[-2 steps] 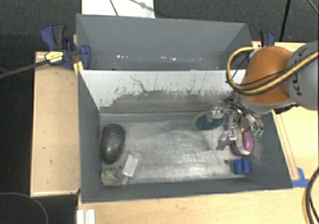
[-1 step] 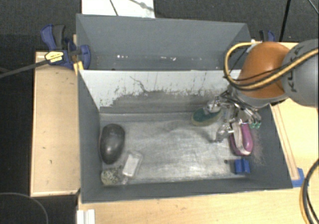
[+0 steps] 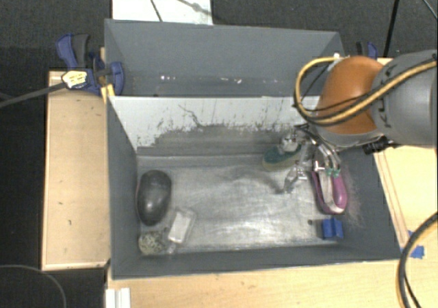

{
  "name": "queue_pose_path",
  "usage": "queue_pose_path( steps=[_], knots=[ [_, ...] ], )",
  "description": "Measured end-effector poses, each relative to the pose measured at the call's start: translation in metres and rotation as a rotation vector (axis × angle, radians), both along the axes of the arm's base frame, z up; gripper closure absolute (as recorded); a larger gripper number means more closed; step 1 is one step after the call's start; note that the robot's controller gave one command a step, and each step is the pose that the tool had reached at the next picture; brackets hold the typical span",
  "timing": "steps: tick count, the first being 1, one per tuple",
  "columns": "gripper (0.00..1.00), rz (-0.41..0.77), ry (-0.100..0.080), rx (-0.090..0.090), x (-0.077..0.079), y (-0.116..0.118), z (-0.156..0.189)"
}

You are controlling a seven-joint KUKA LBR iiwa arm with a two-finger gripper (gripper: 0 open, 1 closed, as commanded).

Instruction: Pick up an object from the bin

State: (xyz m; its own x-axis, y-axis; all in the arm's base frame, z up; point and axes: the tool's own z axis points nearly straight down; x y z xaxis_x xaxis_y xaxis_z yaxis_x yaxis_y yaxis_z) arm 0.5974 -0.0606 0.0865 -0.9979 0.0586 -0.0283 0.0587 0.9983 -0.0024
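Note:
My gripper (image 3: 298, 171) hangs low over the right part of the bin, near the back wall, under the arm's orange cover. Just left of it, a small teal thing (image 3: 274, 157) lies against the foot of the back wall. A long purple and clear thing (image 3: 331, 191) lies right beside the gripper on its right, along the bin's right slope. It is unclear whether the gripper touches either one. In front of the purple thing, a small blue block (image 3: 331, 228) sits near the front right corner.
A black computer mouse (image 3: 153, 196) lies at the bin's left side. In front of it are a clear plastic piece (image 3: 179, 225) and a speckled grey lump (image 3: 154, 243) in the front left corner. The arm comes in over the right rim.

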Motion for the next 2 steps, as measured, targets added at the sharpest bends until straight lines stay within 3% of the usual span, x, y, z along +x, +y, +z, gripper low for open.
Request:
queue_pose_path(
  steps=[1, 2],
  knots=[
    [1.00, 0.003, -0.019, 0.000, 0.005, 0.001, 0.004],
    [1.00, 0.164, 0.017, -0.002, -0.013, -0.034, 0.136]
  ],
)
